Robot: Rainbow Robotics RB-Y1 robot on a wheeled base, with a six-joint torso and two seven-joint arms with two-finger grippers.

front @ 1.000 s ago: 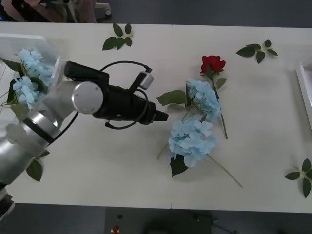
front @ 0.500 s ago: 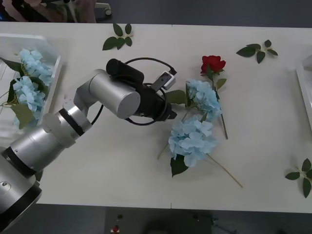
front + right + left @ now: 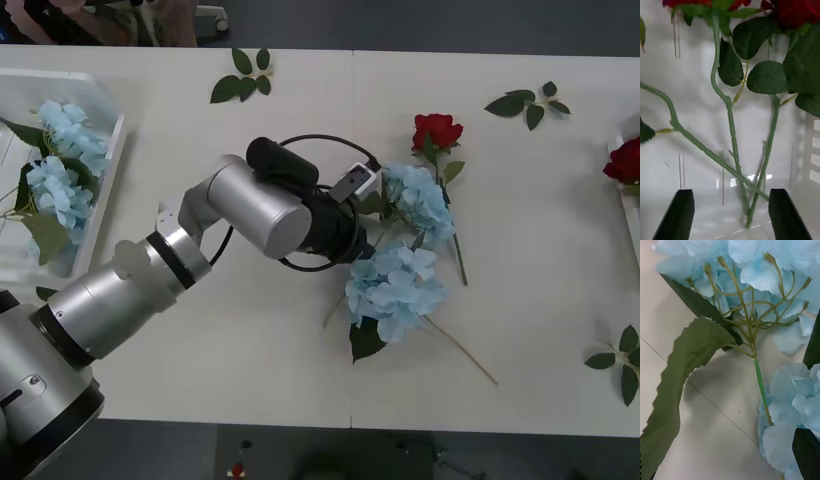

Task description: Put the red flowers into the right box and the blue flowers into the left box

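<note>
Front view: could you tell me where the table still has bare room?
Bare: the near strip ahead of the two blue flowers, and between the red rose and right box. Crowded: mid-table, where the left gripper meets the blooms.

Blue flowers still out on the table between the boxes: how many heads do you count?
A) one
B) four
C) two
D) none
C: two blue flowers lie mid-table, one beside the red rose and one nearer the robot, with the left claw reaching in at them; the others sit in the left box.
</note>
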